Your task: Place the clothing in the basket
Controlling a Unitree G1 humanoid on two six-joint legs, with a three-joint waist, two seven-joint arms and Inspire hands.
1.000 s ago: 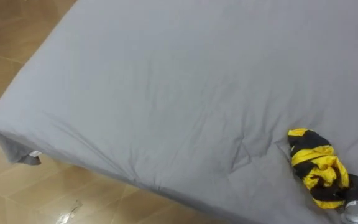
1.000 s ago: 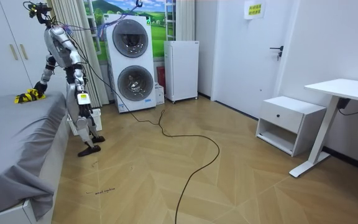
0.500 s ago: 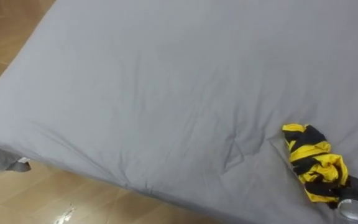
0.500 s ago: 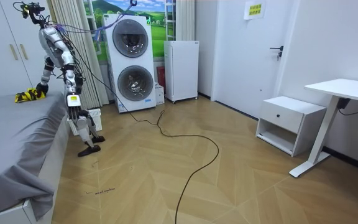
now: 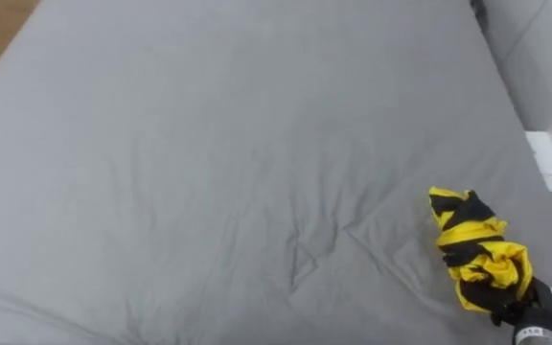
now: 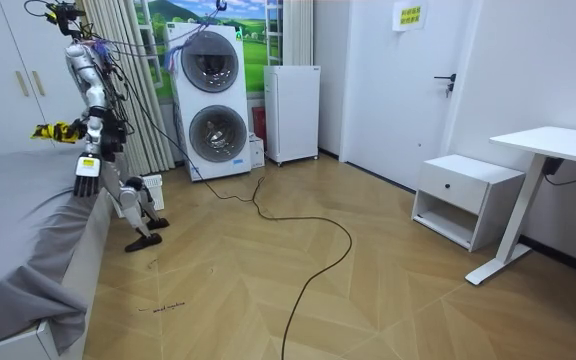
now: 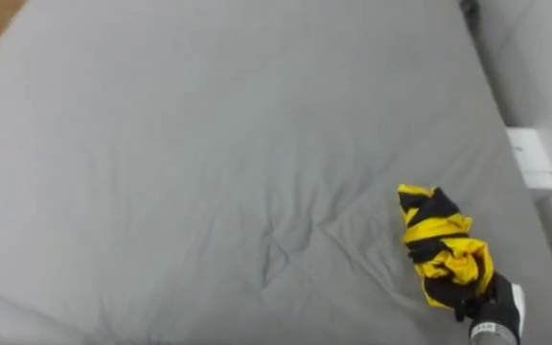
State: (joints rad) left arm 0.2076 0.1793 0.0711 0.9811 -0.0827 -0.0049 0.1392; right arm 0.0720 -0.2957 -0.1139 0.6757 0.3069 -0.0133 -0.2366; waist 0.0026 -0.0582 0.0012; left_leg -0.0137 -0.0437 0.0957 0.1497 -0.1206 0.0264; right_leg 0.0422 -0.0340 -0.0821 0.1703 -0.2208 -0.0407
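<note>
A crumpled yellow-and-black striped garment (image 5: 477,254) shows at the lower right of the left eye view, over the grey bed sheet (image 5: 209,144). My right hand (image 5: 537,316) is at its lower end, dark fingers curled into the cloth. The right eye view has the same garment (image 7: 439,244) and right hand (image 7: 496,314). In the room view I stand at the bedside near the curtain, holding the garment (image 6: 53,130) out above the bed (image 6: 18,230). My left hand (image 6: 85,180) hangs low by the bed's edge.
A small white object (image 5: 547,161) sits just past the bed's right edge. The room view shows a stacked washer and dryer (image 6: 208,100) and a white cabinet (image 6: 291,112) behind me, and a dark cable (image 6: 308,260) across the wood floor.
The eye view has shifted up the bed, so most of the floor and the bed's corner have left it. In the room view I have straightened and raised the garment off the sheet; my left arm now hangs down.
</note>
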